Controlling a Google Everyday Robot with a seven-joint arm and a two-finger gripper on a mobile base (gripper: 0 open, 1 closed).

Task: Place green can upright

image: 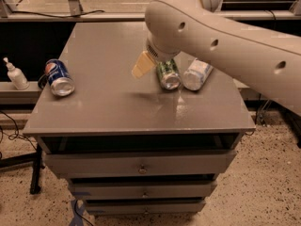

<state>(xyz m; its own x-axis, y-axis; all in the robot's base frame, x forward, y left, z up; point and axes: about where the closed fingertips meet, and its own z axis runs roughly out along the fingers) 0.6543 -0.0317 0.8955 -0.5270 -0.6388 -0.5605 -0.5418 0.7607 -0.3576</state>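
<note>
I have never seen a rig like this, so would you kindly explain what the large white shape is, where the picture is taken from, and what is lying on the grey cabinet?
The white shape is a robot arm, reaching in from the upper right. Its tan end effector, the part that grasps, is low over the cabinet top, right beside the green can. There is one camera, looking down from the front. Three things lie on their sides: the green can, a white bottle just to its right in the picture, and a blue Pepsi can near the left edge. The green can rests on the surface; the end effector does not grip it.
</note>
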